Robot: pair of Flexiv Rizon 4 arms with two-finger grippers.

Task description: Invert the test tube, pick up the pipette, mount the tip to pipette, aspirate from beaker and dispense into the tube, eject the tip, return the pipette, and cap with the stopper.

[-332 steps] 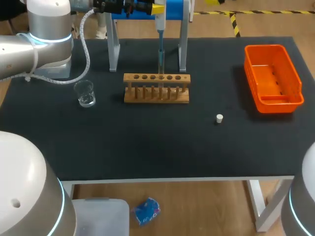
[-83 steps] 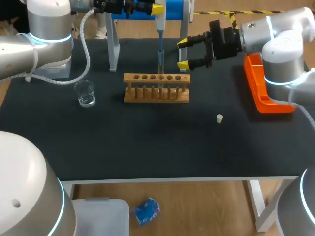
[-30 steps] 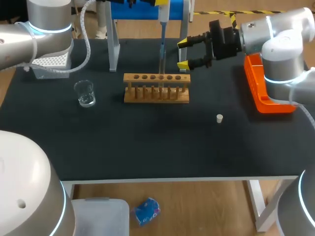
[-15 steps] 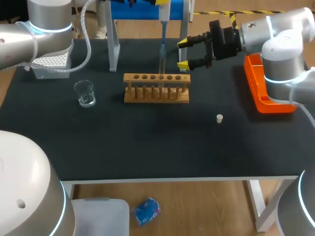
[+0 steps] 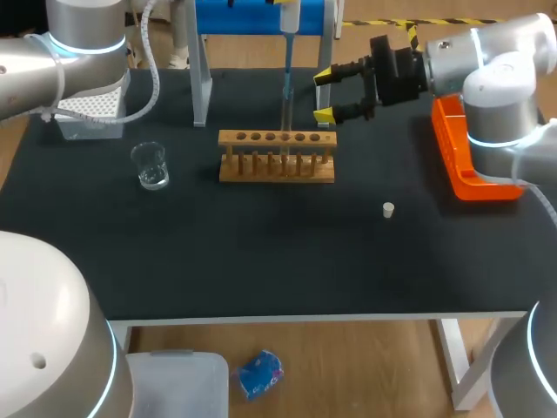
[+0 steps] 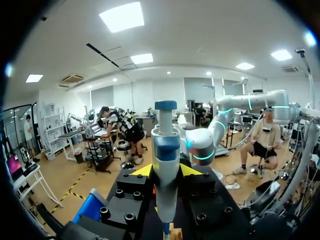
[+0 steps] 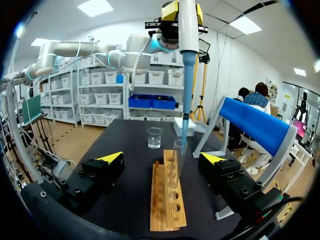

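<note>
With the test tube (image 7: 178, 160) upright in the rack (image 7: 162, 200), just ahead of your right gripper (image 7: 162, 158) whose spread fingers touch nothing, hold the pipette (image 6: 166, 150) clamped in your left gripper (image 6: 166, 170) plumb, so the blue tip (image 7: 184, 127) below it clears the tube's mouth without scraping.

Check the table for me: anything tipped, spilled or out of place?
Nothing stands out. The rack sits square, the tube upright in it with the pipette tip at its mouth, the beaker upright with no spill, the stopper alone on the table.
</note>
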